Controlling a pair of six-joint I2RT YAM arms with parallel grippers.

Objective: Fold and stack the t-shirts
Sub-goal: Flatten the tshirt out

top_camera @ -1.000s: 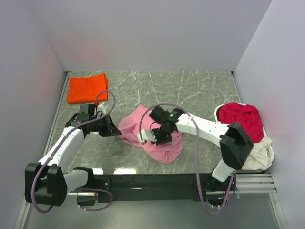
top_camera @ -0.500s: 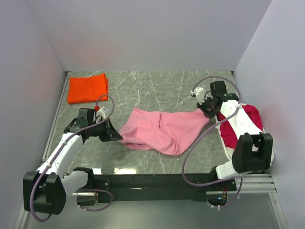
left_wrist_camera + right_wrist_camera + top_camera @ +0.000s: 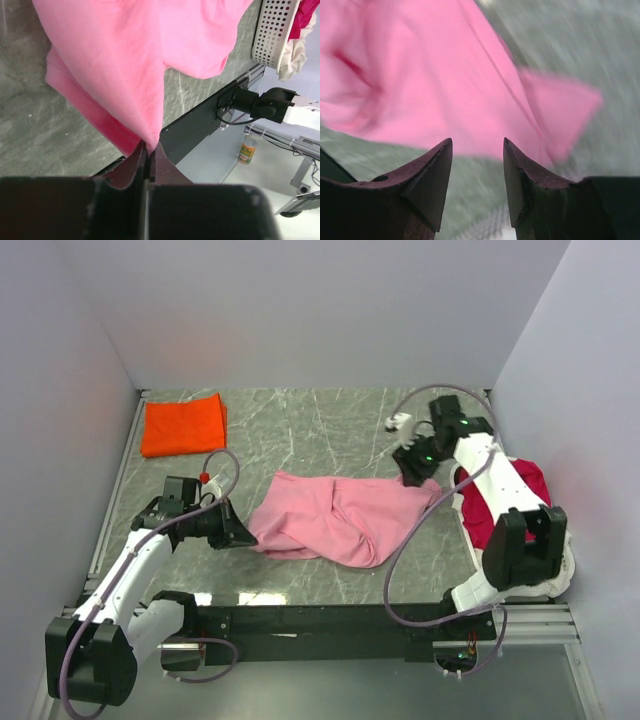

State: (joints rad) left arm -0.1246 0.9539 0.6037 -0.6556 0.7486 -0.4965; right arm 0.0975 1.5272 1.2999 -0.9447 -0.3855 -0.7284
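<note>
1. Pink t-shirt (image 3: 340, 515) lies spread across the middle of your table (image 3: 330, 430).
2. Your left gripper (image 3: 243, 536) clamps its left edge.
3. Your right gripper (image 3: 410, 468) hangs, jaws apart, above its right corner.

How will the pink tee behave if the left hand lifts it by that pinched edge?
Likely floppy: the light pink cloth t-shirt lies rumpled in soft folds, so it should drape from the shut left hand rather than hold shape. Pushed instead, it would probably bunch up rather than slide flat, given those loose creases.
</note>
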